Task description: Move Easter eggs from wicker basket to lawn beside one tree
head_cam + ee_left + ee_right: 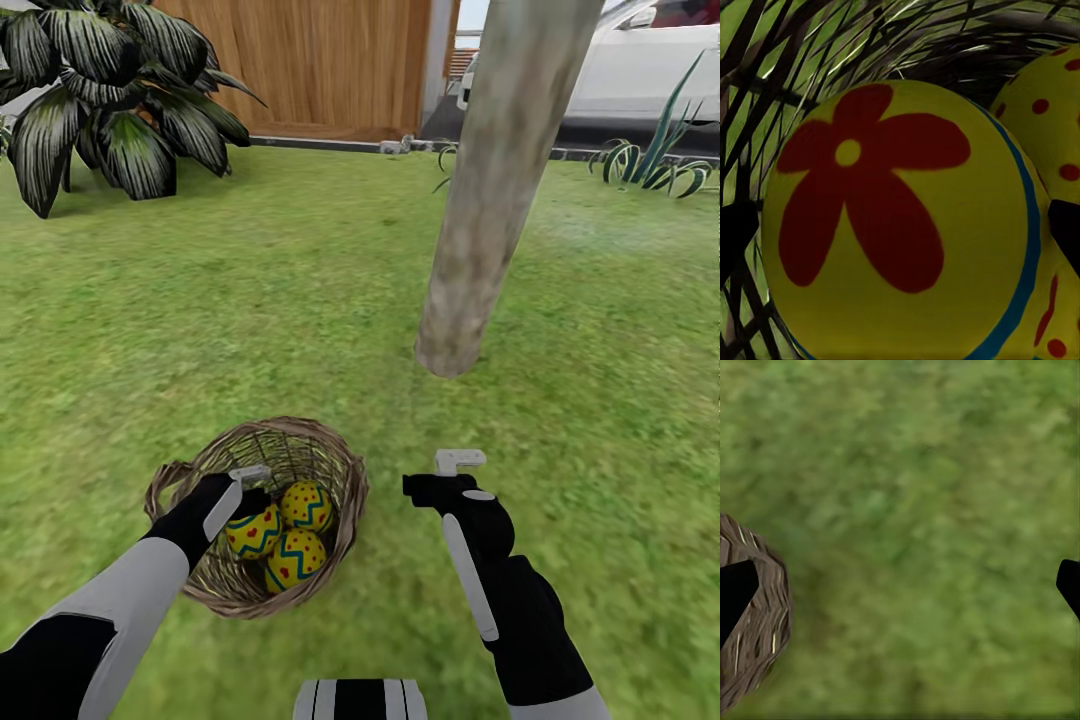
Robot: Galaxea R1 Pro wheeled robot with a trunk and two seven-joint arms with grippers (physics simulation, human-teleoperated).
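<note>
1. Eggs point(285, 533) are all three in the basket point(345, 505), which sits on the lawn point(250, 300) right in front of the robot, so nothing's been moved out yet

2. Left gripper point(243, 498) is dipped over the basket's 9 o'clock side, right at the nearest egg. In the left wrist view that egg point(900, 225), the one with the big red flower, sits between the two dark fingertips point(736, 232), which look spread to either side of it. Can't tell for sure if they're touching it, but my read is it's already clamped between them

3. Right gripper point(445, 475) hangs over bare grass at the basket's 3 o'clock, fingers apart and holding nothing. Its wrist view shows grass plus the basket wall point(754, 622) at the edge, so it's probably just parked out of the way

4. Tree trunk point(480, 200) stands at about 1 o'clock from the basket, near enough that I'd guess the basket spot was picked to keep the carry short. The grass at its base looks like the obvious drop spot
</note>
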